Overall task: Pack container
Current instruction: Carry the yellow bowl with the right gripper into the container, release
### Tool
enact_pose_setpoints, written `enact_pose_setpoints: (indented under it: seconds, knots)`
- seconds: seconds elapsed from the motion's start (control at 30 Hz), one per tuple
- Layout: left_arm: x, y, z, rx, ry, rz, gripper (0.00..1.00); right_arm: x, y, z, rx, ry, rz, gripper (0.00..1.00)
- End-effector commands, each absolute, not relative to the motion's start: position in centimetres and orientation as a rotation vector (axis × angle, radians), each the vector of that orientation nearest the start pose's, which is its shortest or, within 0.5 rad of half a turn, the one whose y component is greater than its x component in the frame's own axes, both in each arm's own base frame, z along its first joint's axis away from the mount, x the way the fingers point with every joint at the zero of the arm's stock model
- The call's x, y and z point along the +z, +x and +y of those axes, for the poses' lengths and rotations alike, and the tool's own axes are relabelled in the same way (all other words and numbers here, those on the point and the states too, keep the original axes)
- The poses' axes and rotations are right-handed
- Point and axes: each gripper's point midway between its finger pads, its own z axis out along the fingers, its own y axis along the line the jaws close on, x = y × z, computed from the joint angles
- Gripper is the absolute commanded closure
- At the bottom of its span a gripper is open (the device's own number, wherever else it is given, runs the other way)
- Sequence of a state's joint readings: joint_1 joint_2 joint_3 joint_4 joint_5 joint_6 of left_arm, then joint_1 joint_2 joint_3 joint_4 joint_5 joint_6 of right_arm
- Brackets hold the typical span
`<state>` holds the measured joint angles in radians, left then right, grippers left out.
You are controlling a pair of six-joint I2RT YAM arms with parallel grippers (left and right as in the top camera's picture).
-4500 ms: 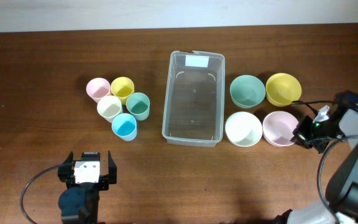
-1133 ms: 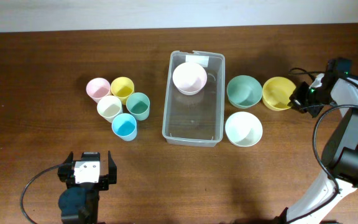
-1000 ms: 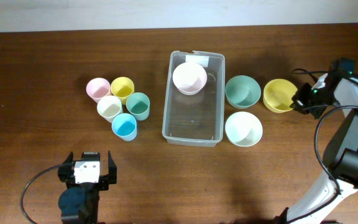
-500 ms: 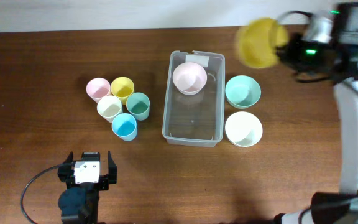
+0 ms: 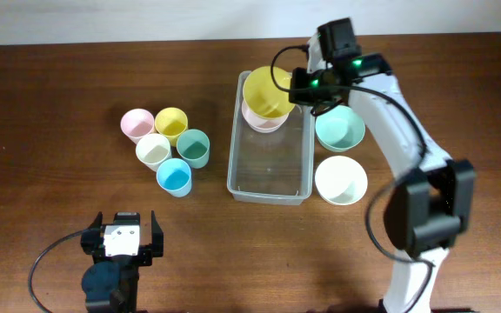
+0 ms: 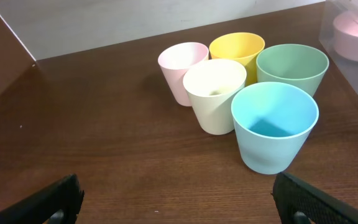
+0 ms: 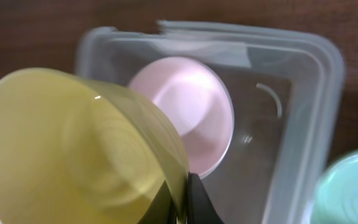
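Observation:
The clear plastic container [image 5: 269, 169] stands mid-table with a pink bowl [image 5: 256, 122] inside at its far, labelled end. My right gripper [image 5: 296, 90] is shut on the rim of a yellow bowl [image 5: 266, 92] and holds it above the pink bowl over the container. In the right wrist view the yellow bowl [image 7: 73, 149] fills the left, with the pink bowl [image 7: 188, 109] and the container rim [image 7: 328, 74] behind it. My left gripper [image 5: 120, 239] is open and empty near the front edge, with the cups ahead of it.
Several pastel cups stand left of the container: pink [image 5: 136, 123], yellow [image 5: 171, 123], cream [image 5: 153, 149], green [image 5: 193, 147], blue [image 5: 174, 176]. A mint bowl [image 5: 340, 129] and a white bowl [image 5: 341, 180] sit right of the container.
My right gripper took the yellow bowl from the right side, lifted it and carried it left, from beyond the container's far right corner to above the pink bowl. The left arm has not moved.

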<state>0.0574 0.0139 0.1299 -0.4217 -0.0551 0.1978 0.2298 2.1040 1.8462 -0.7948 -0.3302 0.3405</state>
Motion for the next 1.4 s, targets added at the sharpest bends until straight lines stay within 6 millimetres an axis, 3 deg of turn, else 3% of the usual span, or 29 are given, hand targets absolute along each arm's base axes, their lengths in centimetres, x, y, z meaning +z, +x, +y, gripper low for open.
enact_pose_setpoints:
  seconds: [0.0, 0.17, 0.2, 0.23, 0.27, 0.3, 0.4, 0.5, 0.57, 0.67, 0.77, 0.9, 1.0, 1.13, 1.37]
  knots:
    - [13.1, 22.6, 1.9, 0.204, 0.1, 1.873, 0.0, 10.5, 50.3, 17.8, 0.652, 0.04, 2.695, 0.96]
    - [13.1, 22.6, 1.9, 0.204, 0.1, 1.873, 0.0, 9.0, 50.9, 18.3, 0.677, 0.033, 2.695, 0.96]
    - [13.1, 22.6, 1.9, 0.204, 0.1, 1.873, 0.0, 8.9, 50.9, 18.3, 0.677, 0.033, 2.696, 0.87]
    - [13.1, 22.6, 1.9, 0.204, 0.1, 1.873, 0.0, 8.9, 50.9, 18.3, 0.679, 0.032, 2.697, 0.68]
    - [13.1, 22.6, 1.9, 0.204, 0.1, 1.873, 0.0, 9.2, 50.8, 18.5, 0.7, 0.026, 2.694, 0.44]
    - [13.1, 22.6, 1.9, 0.204, 0.1, 1.873, 0.0, 9.7, 50.6, 18.9, 0.735, 0.011, 2.687, 0.36]
    - [13.1, 22.6, 1.9, 0.204, 0.1, 1.873, 0.0, 11.9, 50.2, 19.4, 0.829, -0.081, 2.639, 0.34]
    - [13.1, 22.6, 1.9, 0.204, 0.1, 1.873, 0.0, 14.7, 49.8, 17.8, 0.826, -0.05, 2.613, 0.35]
    - [13.1, 22.6, 1.9, 0.204, 0.1, 1.873, 0.0, 17.6, 49.2, 15.4, 0.81, 0.003, 2.589, 0.38]
    - [13.1, 22.6, 1.9, 0.204, 0.1, 1.873, 0.0, 20.0, 48.0, 11.6, 0.749, 0.104, 2.59, 0.4]
    - [13.1, 22.6, 1.9, 0.204, 0.1, 1.873, 0.0, 20.6, 46.3, 6.7, 0.602, 0.254, 2.638, 0.41]
    - [13.1, 22.6, 1.9, 0.204, 0.1, 1.873, 0.0, 18.1, 43.9, 1.6, 0.383, 0.429, 2.766, 0.4]
    - [13.1, 22.6, 1.9, 0.204, 0.1, 1.873, 0.0, 15.8, 42.9, -0.2, 0.277, 0.49, 2.833, 0.39]
    - [13.1, 22.6, 1.9, 0.204, 0.1, 1.873, 0.0, 12.6, 42.8, -0.8, 0.241, 0.514, 2.875, 0.37]
    - [13.1, 22.6, 1.9, 0.204, 0.1, 1.873, 0.0, 4.6, 42.6, -1.1, 0.211, 0.586, 2.94, 0.38]
